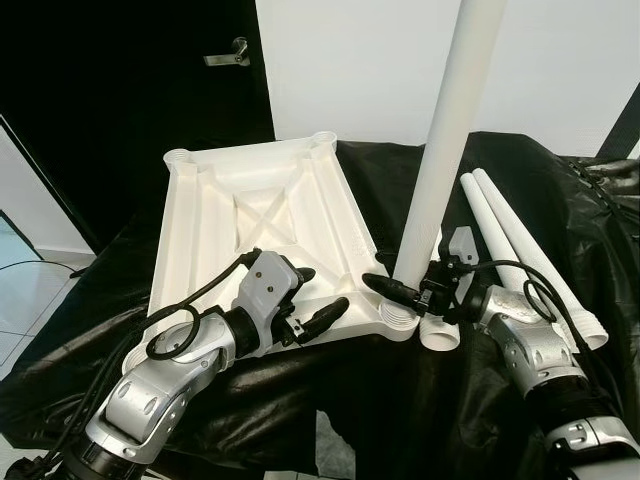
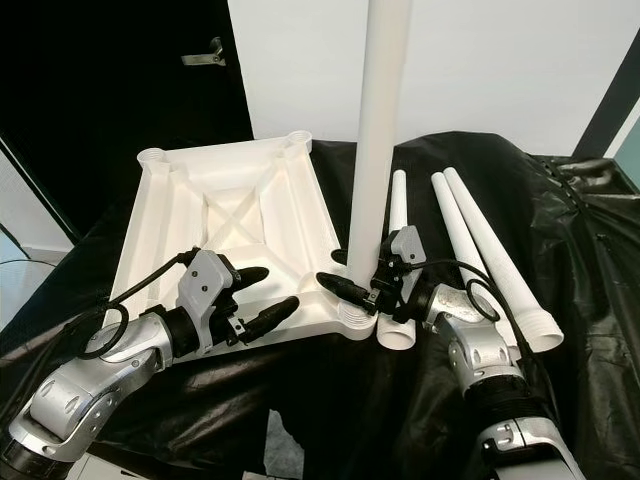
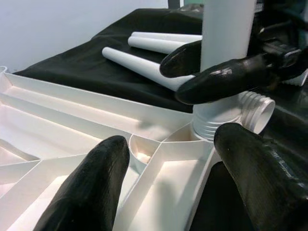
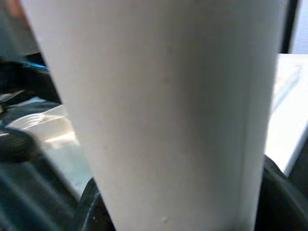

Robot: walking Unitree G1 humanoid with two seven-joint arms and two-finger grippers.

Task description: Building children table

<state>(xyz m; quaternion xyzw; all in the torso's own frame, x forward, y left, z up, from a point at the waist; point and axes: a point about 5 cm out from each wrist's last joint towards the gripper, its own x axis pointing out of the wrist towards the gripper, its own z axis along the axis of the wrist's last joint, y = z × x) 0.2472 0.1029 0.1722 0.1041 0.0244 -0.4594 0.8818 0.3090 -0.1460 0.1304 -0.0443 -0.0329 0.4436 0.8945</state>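
Observation:
The white plastic tabletop (image 1: 255, 215) lies upside down on black cloth, with ribs and corner sockets facing up. One white table leg (image 1: 448, 150) stands upright in the near right corner socket (image 3: 219, 113). My right gripper (image 1: 403, 287) is shut on this leg just above the socket; the leg (image 4: 159, 110) sits between its fingers. My left gripper (image 1: 316, 298) is open at the tabletop's near edge, a short way left of that corner, with its fingers (image 3: 91, 187) astride the rim and ribs.
Three loose white legs (image 2: 480, 245) lie side by side on the black cloth (image 1: 400, 400) right of the tabletop, open ends toward me. A black door with a handle (image 1: 228, 52) and a white wall stand behind. Pale floor shows at the left.

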